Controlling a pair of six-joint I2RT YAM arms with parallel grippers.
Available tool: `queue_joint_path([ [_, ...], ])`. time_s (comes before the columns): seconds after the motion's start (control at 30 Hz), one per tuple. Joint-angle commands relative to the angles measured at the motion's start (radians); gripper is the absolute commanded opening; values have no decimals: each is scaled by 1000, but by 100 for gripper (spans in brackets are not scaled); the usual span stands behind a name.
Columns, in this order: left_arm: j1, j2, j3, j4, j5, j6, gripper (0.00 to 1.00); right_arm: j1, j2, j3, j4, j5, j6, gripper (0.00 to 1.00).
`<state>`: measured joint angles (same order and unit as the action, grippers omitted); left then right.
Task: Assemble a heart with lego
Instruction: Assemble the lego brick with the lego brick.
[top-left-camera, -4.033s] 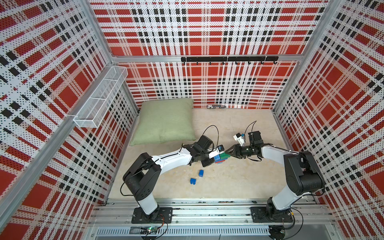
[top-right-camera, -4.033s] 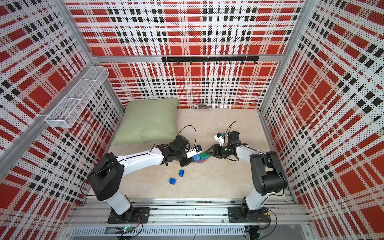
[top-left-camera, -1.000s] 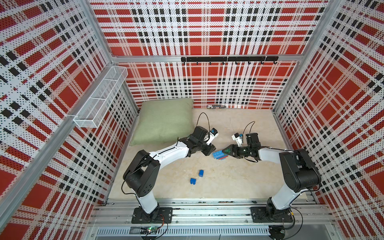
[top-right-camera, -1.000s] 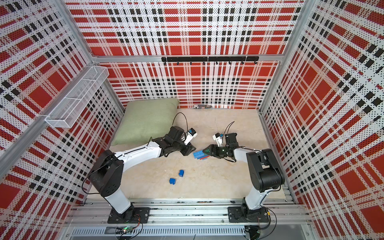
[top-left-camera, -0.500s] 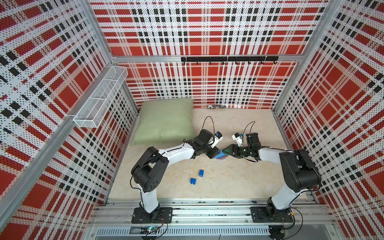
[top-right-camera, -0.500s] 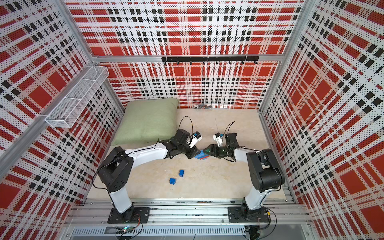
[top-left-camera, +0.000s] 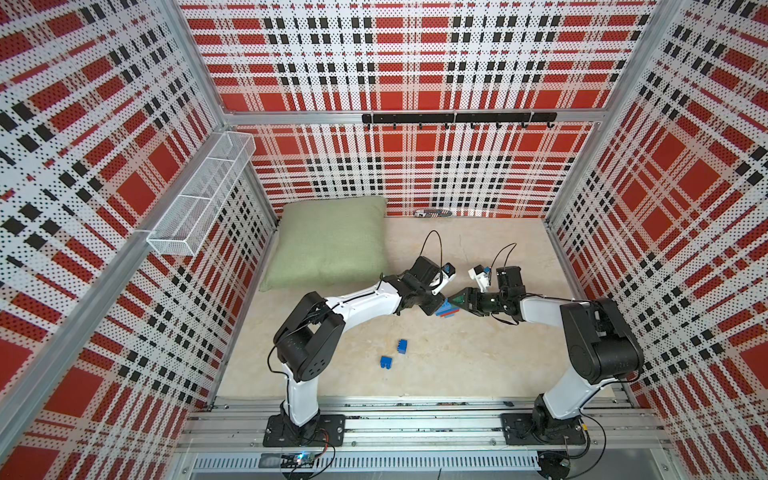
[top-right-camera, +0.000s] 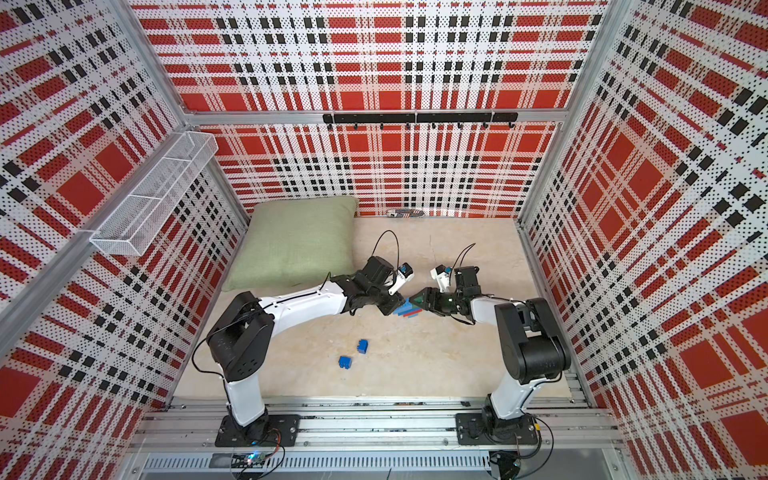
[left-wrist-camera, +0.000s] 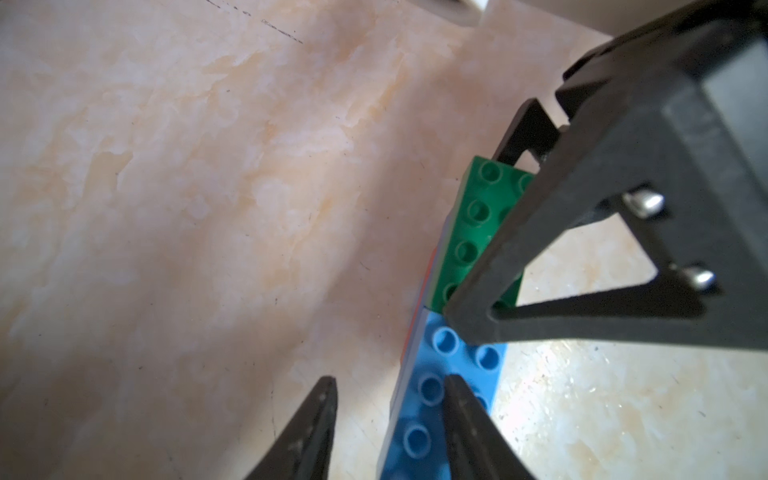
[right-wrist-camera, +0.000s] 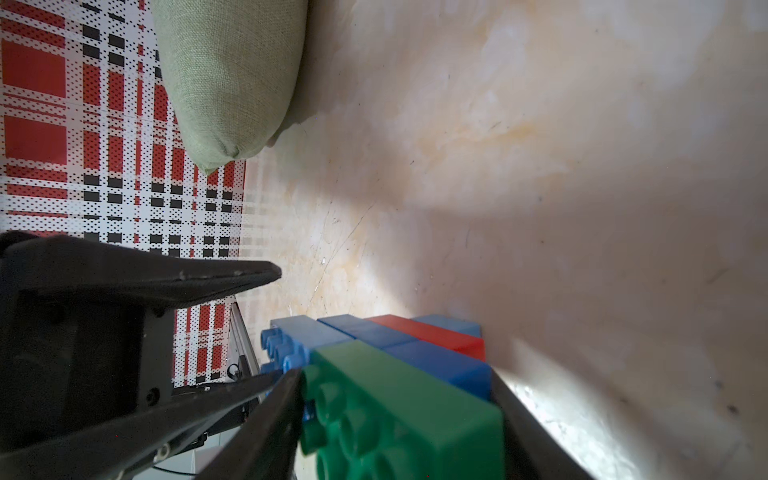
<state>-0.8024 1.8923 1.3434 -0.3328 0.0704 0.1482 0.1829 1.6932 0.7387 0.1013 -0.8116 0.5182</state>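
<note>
Nearest me, a loose blue brick (top-left-camera: 386, 361) and a second blue brick (top-left-camera: 401, 345) lie unjoined on the counter (top-left-camera: 457, 374). Further in, at mid-counter, the right gripper (right-wrist-camera: 397, 373) pinches the heart (top-left-camera: 446, 309) by its green brick (left-wrist-camera: 473, 232), while the left gripper (left-wrist-camera: 388, 380) stands part-spread astride the light-blue end (left-wrist-camera: 453, 357) (biting or not, I cannot tell). If the two pull unevenly, I reckon a seam pops and the heart splits, short of the pillow (top-left-camera: 330, 245) beyond

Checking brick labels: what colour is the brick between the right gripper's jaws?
The brick is green, clearest in the right wrist view.
</note>
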Motion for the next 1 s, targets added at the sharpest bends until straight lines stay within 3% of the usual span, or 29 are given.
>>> queue_joint_path([
  [0.0,-18,42,44,-57,-8,28,48,9,25,-51,-88,111,1,64],
  [0.3,-28,85,-62,8,-13,-21,47,9,22,-47,-97,116,-6,61],
  [0.5,-77,122,-99,-12,-114,-25,47,9,25,-60,-78,114,6,61],
  [0.8,-87,167,74,-159,-251,5,47,8,18,-75,-51,101,26,60],
  [0.97,-75,102,152,-132,-222,5,47,7,6,-74,-47,104,28,62],
])
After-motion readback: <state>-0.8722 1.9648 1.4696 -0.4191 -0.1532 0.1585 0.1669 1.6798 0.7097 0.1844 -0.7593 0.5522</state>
